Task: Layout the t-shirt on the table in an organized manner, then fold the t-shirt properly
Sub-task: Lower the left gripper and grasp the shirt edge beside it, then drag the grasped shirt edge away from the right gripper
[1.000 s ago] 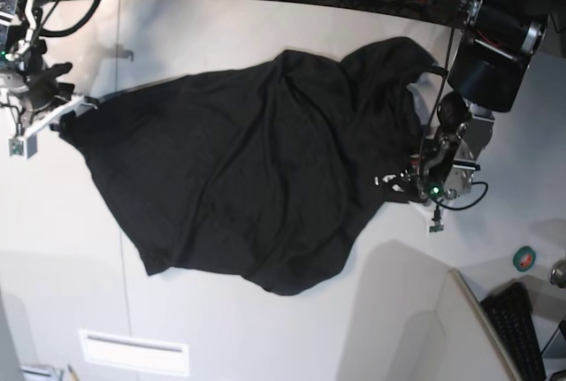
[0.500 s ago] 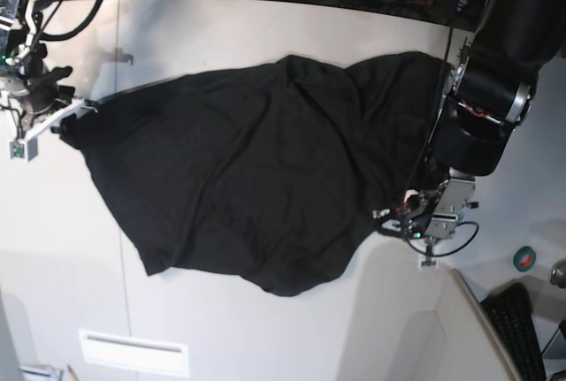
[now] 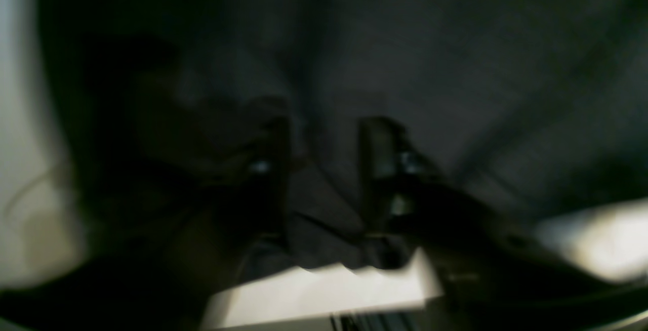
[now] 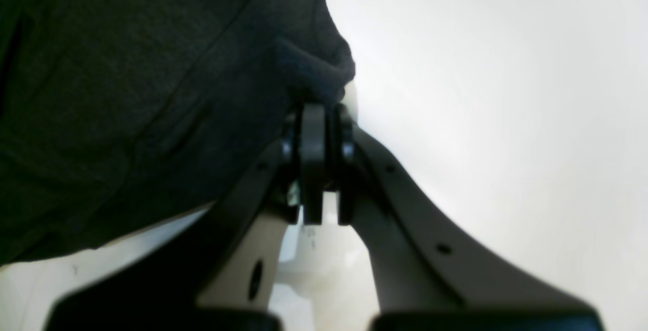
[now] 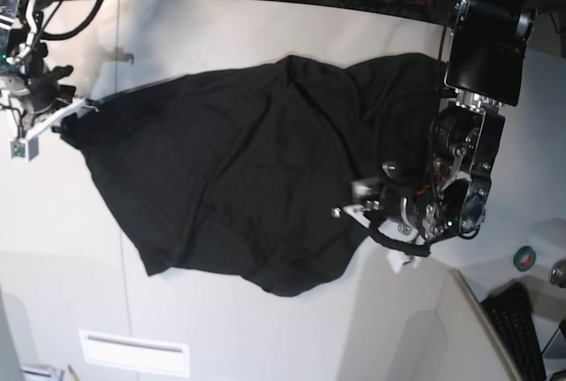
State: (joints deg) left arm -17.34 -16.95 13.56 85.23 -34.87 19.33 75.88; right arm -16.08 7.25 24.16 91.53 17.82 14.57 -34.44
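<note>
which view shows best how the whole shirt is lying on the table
The base view: the whole t-shirt lies spread and wrinkled there. The right wrist view shows only a pinched corner; the left wrist view only dark, blurred cloth.

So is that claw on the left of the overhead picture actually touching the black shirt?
Touching: the right wrist view shows the right gripper shut, pinching the t-shirt edge.

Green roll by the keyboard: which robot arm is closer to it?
Left. The left arm is at the t-shirt edge nearest the green roll; the right arm is across the table, jaws pinching the shirt's opposite end.
</note>
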